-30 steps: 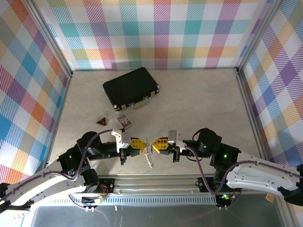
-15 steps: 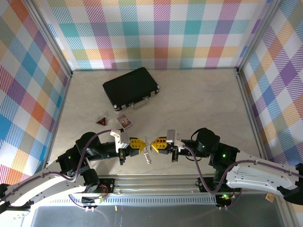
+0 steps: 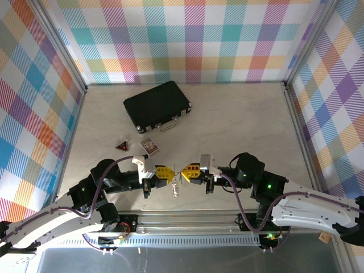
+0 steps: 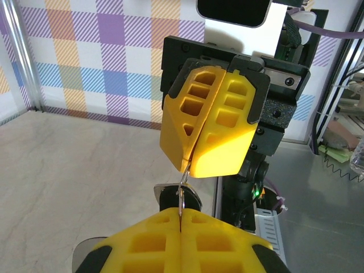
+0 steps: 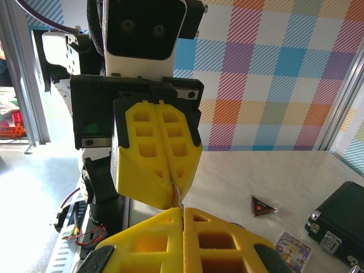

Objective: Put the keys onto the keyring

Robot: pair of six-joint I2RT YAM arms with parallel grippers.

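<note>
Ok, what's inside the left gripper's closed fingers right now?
A thin metal ring runs from the left gripper into the right gripper; a key hangs below. The pinched part of the ring is hidden by the pads.

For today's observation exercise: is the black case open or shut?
Shut: the black case lies flat, lid down against its base.

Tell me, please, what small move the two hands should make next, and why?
Probably twist the right hand slightly to feed the keyring onward: both it and the left hand pinch the keyring tip to tip, a key dangling below.
</note>
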